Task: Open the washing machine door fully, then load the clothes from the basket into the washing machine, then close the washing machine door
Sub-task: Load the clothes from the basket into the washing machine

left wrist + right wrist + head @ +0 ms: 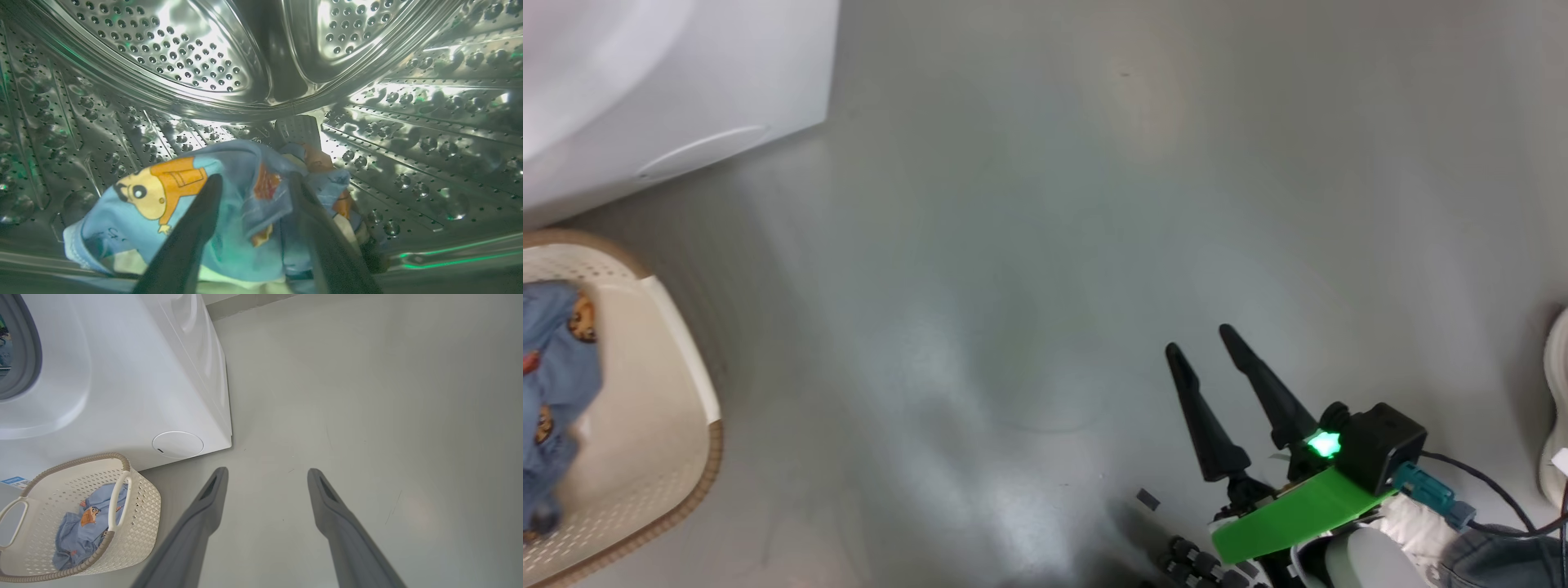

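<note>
Steel drum (163, 53) walls surround the left end effector (256, 177), whose fingers (192, 237) are parted around the printed garment (163, 192) lying on the drum floor; no grip is evident. The right end effector (267, 473) is set wide open, empty, above the floor (367, 396). A light blue garment (69, 539) lies in the basket (141, 506) beside the washing machine (122, 375). Fabric caught on a finger during withdrawal could be dragged out onto the seal (34, 355).
</note>
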